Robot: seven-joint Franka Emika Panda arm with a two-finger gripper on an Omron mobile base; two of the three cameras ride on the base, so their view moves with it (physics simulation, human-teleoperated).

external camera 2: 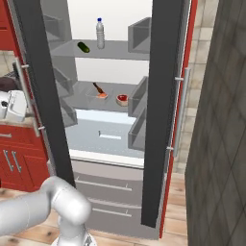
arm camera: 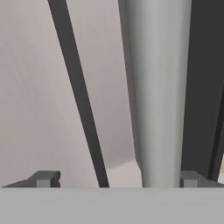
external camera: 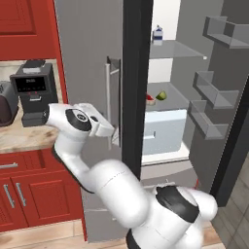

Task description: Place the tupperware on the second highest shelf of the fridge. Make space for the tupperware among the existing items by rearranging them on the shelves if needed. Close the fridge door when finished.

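The fridge (external camera: 92, 53) stands with its right fridge door (external camera: 228, 112) swung open, grey bins on its inner face. My gripper (external camera: 115, 136) is open at the bar handle (external camera: 108, 92) of the left-hand door. In the hand view the handle (arm camera: 159, 87) runs between my fingertips (arm camera: 43, 178), nearer the right one, and my gripper (arm camera: 117, 179) grips nothing. On the shelves (external camera 2: 113, 50) stand a clear bottle (external camera 2: 100, 32), a white-and-blue carton (external camera: 157, 35) and a yellow-green item (external camera: 161, 96). The tupperware is out of view.
A dark green item (external camera 2: 83, 47) lies by the bottle, and a red bowl (external camera 2: 122, 99) sits one shelf lower. A coffee machine (external camera: 31, 90) and a toaster (external camera: 7, 104) stand on the wooden counter left of the fridge, above red cabinets (external camera: 29, 194).
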